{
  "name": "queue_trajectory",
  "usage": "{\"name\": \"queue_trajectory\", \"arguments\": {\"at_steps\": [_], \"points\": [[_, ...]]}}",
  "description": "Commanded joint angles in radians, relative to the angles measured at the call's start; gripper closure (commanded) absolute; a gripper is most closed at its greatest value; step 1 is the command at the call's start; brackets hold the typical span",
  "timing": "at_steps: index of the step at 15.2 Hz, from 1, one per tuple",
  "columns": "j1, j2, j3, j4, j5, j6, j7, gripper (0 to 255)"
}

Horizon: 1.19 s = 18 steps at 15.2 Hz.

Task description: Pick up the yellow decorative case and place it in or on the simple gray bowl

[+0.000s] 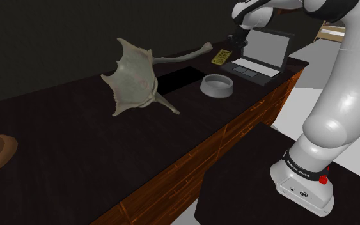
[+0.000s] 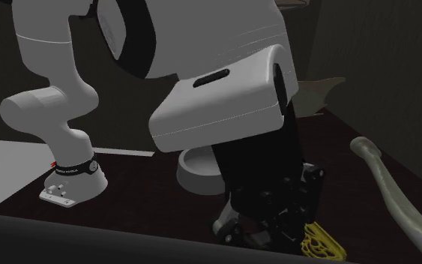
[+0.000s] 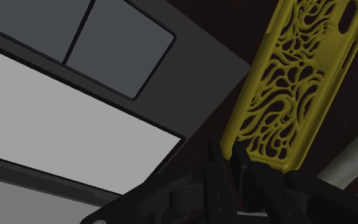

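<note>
A dark desk (image 1: 76,147) carries the yellow lattice case (image 3: 292,83), lying flat beside the laptop (image 1: 261,54) and near the gray bowl (image 1: 217,85). It looks light, thin and stiff, best pinched across a rim. The end effector (image 3: 227,159) sits at its corner; its fingers are nearly closed.

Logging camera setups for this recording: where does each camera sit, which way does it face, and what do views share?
Shoulder view: beside the stand, looking down along the dark counter toward the laptop; white arm at right.
Second exterior view: low on the counter, close by the jaws, facing back to the arm's base.
Wrist view: rides behind the jaws, looking past them at yellow case and laptop.
Shared: yellow case in all three; grey bowl in both exterior views.
</note>
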Motion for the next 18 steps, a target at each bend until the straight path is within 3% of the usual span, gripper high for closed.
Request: {"name": "queue_trajectory", "arguments": {"at_steps": [1, 10, 18], "points": [[0.002, -0.009, -0.003, 0.015, -0.009, -0.023, 0.008, 255], [0.006, -0.038, -0.012, 0.094, -0.038, -0.127, 0.035, 255], [0.093, -0.353, 0.025, -0.238, -0.231, -0.077, 0.229, 255]]}}
